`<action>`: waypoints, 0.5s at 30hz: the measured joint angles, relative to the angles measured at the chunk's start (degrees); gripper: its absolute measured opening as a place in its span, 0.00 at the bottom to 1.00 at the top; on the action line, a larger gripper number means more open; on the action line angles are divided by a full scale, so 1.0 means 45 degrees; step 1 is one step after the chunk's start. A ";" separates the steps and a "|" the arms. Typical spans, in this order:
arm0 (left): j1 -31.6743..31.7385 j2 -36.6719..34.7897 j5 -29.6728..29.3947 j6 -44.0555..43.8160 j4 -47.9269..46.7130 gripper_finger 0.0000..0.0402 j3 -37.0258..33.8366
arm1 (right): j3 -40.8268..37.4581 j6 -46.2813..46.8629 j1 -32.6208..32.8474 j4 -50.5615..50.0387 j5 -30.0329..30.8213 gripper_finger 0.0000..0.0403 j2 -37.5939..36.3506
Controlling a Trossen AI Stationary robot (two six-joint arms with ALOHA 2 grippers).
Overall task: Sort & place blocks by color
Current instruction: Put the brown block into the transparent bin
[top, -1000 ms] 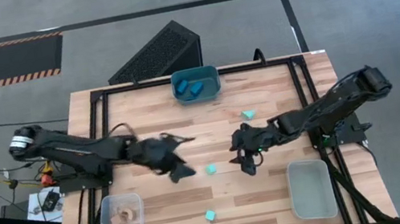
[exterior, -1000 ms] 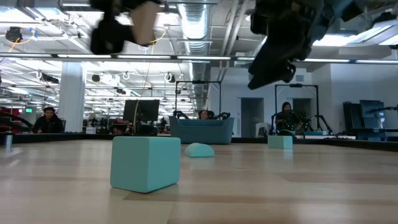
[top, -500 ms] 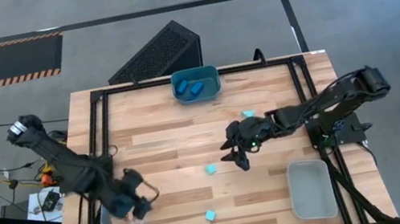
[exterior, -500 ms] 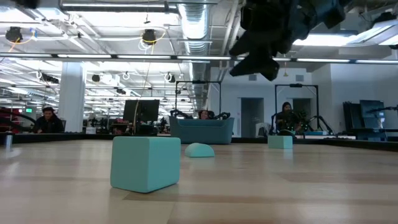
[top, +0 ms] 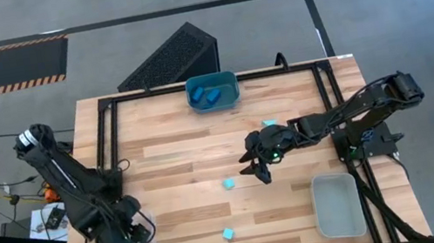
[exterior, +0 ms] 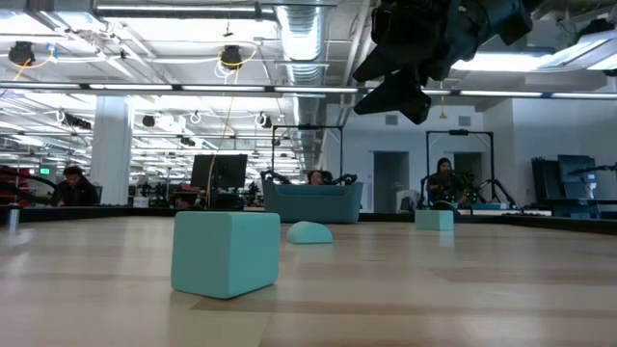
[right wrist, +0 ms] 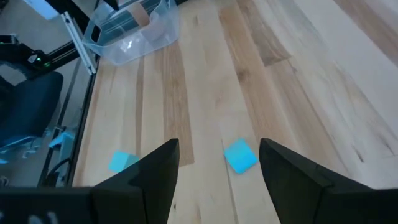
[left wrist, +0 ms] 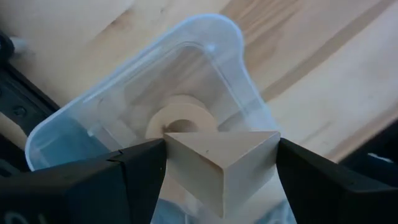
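Tan wedge [left wrist: 221,165]: plain smooth wood, three-cornered, pinched between the left tool's [left wrist: 217,174] dark fingers, directly over the clear bin [left wrist: 134,93].
Clear bin: thin see-through plastic with rounded corners, at the tabletop's [top: 175,137] near-left corner; a tan wooden ring [left wrist: 180,118] lies inside.
Teal blocks: a cube [top: 228,234] near the front edge, another [top: 228,184] mid-tabletop, a third piece [top: 269,122] farther back.
Blue blocks [top: 213,96]: inside the teal bin [top: 192,95] at the far edge.
Right tool [top: 260,170]: fingers spread, held above mid-tabletop, just beside the middle teal cube, arm stretched inward.
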 joint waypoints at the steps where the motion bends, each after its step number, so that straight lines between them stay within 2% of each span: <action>1: -0.0064 0.0203 0.0012 -0.0007 0.0002 0.63 0.0000 | -0.0001 0.0006 0.0000 0.0000 -0.0014 0.61 0.0000; 10: -0.0158 0.1999 0.0098 0.0047 0.0022 0.66 -0.0005 | 0.0000 0.0343 -0.0019 -0.0019 -0.0348 0.61 -0.0178; 15: -0.0158 0.2724 0.1325 0.0391 0.0057 0.69 -0.0005 | 0.0000 0.0202 -0.0056 -0.0606 -0.0356 0.61 -0.0639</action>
